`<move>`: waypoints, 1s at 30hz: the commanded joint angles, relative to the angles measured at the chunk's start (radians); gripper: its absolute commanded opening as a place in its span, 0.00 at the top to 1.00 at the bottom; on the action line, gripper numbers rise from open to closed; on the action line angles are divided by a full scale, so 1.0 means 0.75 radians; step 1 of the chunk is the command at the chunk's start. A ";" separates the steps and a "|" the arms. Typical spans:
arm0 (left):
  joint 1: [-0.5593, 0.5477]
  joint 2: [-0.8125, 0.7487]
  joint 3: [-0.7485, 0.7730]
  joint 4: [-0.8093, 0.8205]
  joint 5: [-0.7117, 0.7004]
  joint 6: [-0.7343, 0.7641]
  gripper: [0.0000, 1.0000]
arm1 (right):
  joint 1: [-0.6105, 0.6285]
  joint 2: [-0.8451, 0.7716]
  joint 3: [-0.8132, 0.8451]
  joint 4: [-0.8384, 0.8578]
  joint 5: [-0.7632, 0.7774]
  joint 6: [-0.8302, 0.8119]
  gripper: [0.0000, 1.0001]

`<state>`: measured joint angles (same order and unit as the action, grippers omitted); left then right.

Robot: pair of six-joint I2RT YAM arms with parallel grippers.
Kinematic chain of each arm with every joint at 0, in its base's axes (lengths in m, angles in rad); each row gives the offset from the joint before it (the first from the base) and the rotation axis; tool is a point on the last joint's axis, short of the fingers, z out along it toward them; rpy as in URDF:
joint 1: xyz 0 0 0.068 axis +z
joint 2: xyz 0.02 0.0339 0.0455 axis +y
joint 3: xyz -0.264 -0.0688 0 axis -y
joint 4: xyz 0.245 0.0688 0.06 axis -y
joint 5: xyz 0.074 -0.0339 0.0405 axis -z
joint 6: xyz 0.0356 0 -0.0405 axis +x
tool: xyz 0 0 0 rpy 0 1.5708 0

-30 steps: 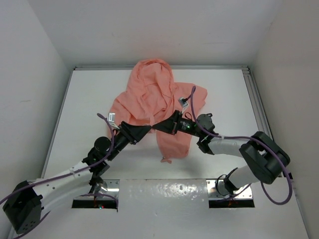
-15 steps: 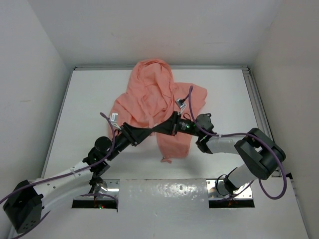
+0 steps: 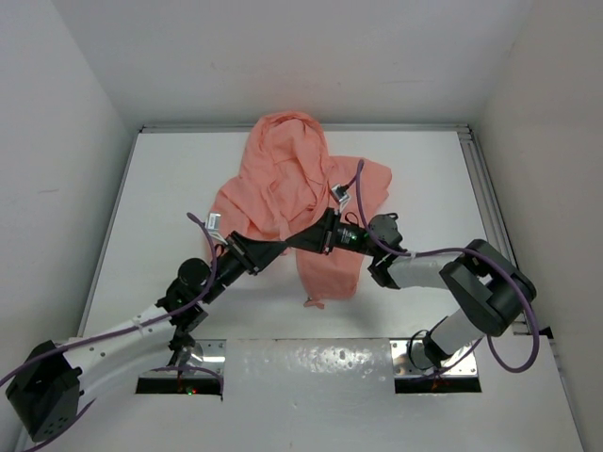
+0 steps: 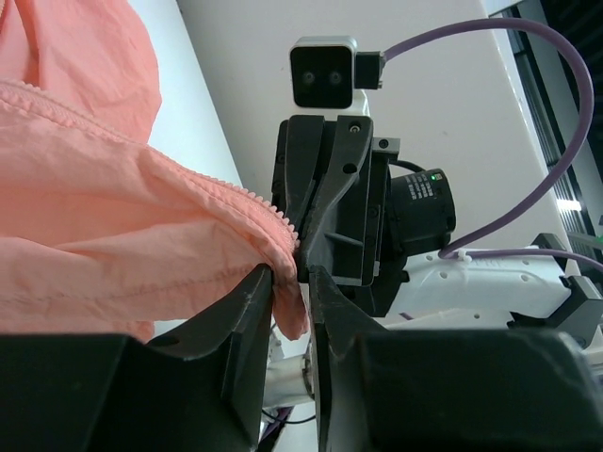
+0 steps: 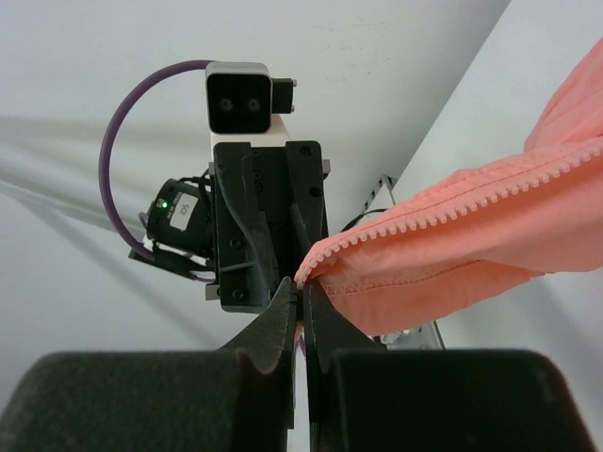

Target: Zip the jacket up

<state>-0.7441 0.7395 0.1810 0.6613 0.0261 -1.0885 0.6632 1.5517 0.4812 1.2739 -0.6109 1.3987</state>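
Pink jacket (image 3: 283, 184) looks thin, limp and light. Right hand pinches its zipper edge (image 5: 443, 212) and left hand is closing on it, mid-frame. That is likely the firmest hold.

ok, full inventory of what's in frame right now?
jacket: 1, salmon pink, crumpled from the table's middle to its far side
table: 1, white, under the jacket
walls: 3, white, left, far and right of the table
panel: 1, mottled white, near edge between the arm bases
cables: purple, one along each arm
wrist cameras: 2, white, one on each tool
arms: 2, white and black, reaching in from the near edge
left tool: 1, black, closing on the jacket's toothed zipper edge
right tool: 1, black, shut on a toothed zipper edge, facing the left tool
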 commanded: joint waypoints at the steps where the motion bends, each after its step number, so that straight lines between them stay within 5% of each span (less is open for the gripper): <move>1: 0.012 -0.029 0.002 0.102 0.010 0.014 0.82 | -0.003 0.019 0.060 0.355 0.045 0.041 1.00; 15: 0.012 -0.059 0.012 0.073 0.006 0.056 1.00 | -0.013 0.040 0.086 0.269 0.082 0.105 1.00; 19: 0.012 -0.051 0.025 0.063 0.039 0.069 0.84 | -0.019 0.038 0.101 0.253 0.068 0.109 1.00; 30: 0.012 -0.102 0.025 0.018 0.026 0.087 0.75 | -0.048 -0.017 0.066 0.175 0.052 0.062 1.00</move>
<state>-0.7395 0.6754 0.1810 0.6464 0.0246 -1.0420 0.6334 1.5696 0.5121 1.2827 -0.5915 1.4658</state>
